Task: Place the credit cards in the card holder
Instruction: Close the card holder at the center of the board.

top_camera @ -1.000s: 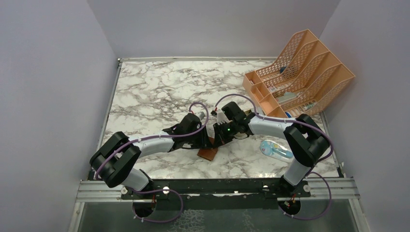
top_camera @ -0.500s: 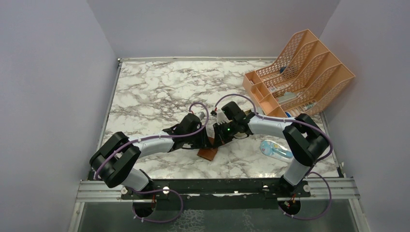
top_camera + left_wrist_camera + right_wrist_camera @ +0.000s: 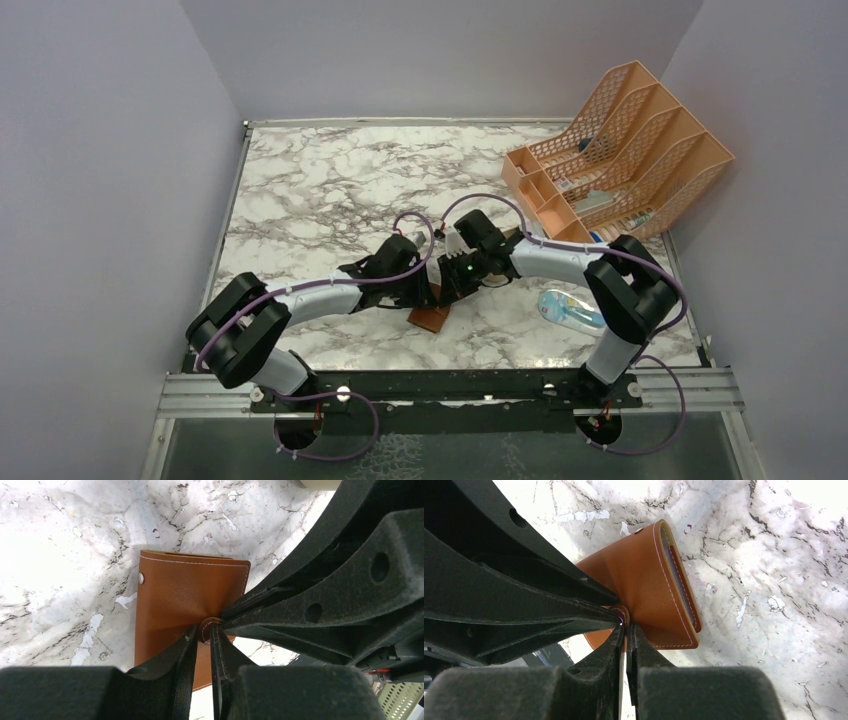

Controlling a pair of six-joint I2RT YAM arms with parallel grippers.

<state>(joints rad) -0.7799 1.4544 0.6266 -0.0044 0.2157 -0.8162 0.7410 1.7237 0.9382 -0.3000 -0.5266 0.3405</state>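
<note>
Since the earlier view, the left gripper [image 3: 202,632] has stayed right beside the right gripper [image 3: 625,630]. The card holder [image 3: 185,595] lies in the same spot on the table [image 3: 320,190], near the front middle, under both. The left fingers [image 3: 185,650] stand a narrow gap apart, tips at the snap stud [image 3: 209,626]; whether they pinch it is unclear. The right fingers [image 3: 644,655] are closed to a slit, touching the leather by the stud.

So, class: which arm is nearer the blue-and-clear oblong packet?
Right. The right arm bends just beside the packet; the left arm reaches in from beyond the brown leather wallet.
</note>
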